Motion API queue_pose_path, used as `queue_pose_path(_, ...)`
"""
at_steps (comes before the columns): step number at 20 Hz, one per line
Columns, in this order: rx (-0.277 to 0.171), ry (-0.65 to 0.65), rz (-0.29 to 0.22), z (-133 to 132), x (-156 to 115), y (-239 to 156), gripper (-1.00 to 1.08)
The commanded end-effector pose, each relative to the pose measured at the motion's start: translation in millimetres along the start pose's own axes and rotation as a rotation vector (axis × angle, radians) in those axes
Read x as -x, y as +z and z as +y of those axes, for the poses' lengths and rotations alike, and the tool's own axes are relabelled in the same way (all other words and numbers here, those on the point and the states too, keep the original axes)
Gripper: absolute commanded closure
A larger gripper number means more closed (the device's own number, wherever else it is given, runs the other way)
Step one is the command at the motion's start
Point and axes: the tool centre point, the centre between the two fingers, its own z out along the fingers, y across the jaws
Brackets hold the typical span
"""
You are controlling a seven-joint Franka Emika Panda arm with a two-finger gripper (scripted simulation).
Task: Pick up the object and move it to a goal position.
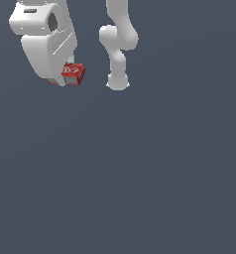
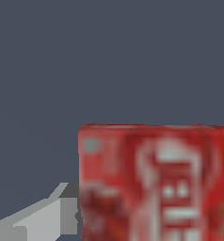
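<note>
Small red block [image 1: 73, 74] with white markings and greyish edges, up in the top corner on the exterior view's left, tucked against the lower end of the white arm [image 1: 45, 42]. Partly covered by the arm's wrist housing; its larger right-hand part and a small piece at the left showing in that view. No surface visibly touching it from beneath, just plain dark slate-blue background [image 1: 140, 173] all around.

From the wrist view, close and large: red face [image 2: 154, 183] with blurred white label shapes, filling the lower part of the picture. One grey finger [image 2: 43, 219] pressed against the side of the block; the opposite finger hidden behind the block. Gripper [image 1: 65, 79] apparently clamped on the block, though the fingers themselves hard to make out in the exterior view.

Further along, toward the middle of the exterior view, the arm's other white links and its base [image 1: 118, 49], standing well apart from the block. Same flat dark background [image 2: 109, 56] behind everything in the wrist view.
</note>
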Motion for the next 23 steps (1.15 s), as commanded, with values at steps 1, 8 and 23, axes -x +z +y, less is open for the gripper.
queue_pose_path(1, -0.001, 0.000, -0.001, 1.6, 10.8, -19.7, 1.08)
queue_pose_path(8, -0.002, 0.002, -0.002, 6.9, 33.3, -60.8, 1.08)
queue_pose_path(23, -0.002, 0.003, -0.003, 12.2, 49.0, -89.4, 1.08)
